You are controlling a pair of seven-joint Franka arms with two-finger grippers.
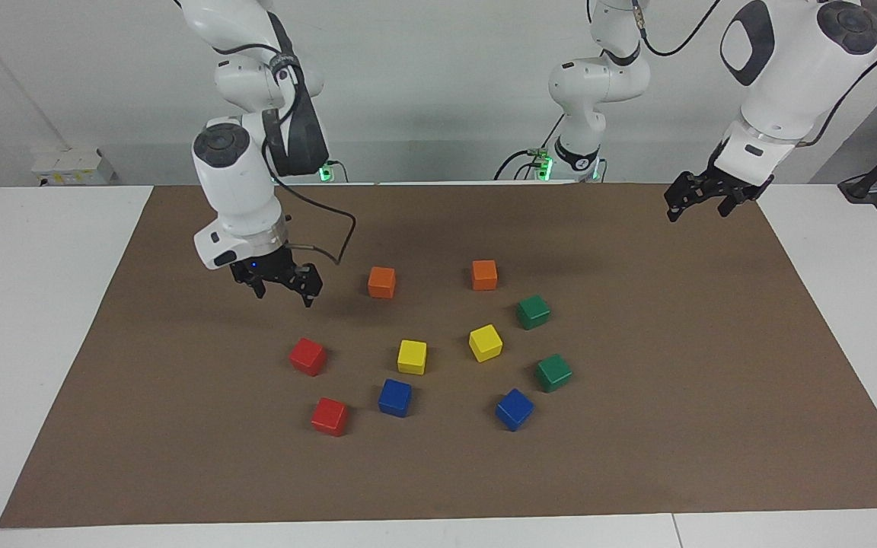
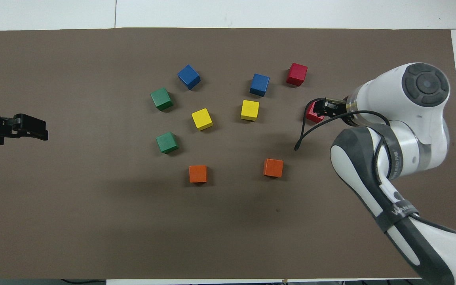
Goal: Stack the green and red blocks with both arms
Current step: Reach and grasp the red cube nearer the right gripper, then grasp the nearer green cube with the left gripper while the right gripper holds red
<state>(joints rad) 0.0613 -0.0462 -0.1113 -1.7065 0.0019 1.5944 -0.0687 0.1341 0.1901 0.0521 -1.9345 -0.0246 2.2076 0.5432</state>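
Observation:
Two red cubes (image 1: 307,356) (image 1: 330,415) lie toward the right arm's end of the brown mat. Two green cubes (image 1: 533,311) (image 1: 553,372) lie toward the left arm's end. My right gripper (image 1: 284,298) is open and empty, raised over the mat close to the nearer red cube and not touching it. In the overhead view the right gripper (image 2: 323,107) covers part of that red cube (image 2: 311,115); the other red cube (image 2: 296,74) and both green cubes (image 2: 167,142) (image 2: 161,98) show fully. My left gripper (image 1: 697,215) is open and empty, waiting over the mat's edge at its own end.
Two orange cubes (image 1: 381,282) (image 1: 484,275), two yellow cubes (image 1: 412,356) (image 1: 486,342) and two blue cubes (image 1: 394,397) (image 1: 514,409) lie among the task's cubes. The brown mat (image 1: 712,380) covers a white table (image 1: 27,342).

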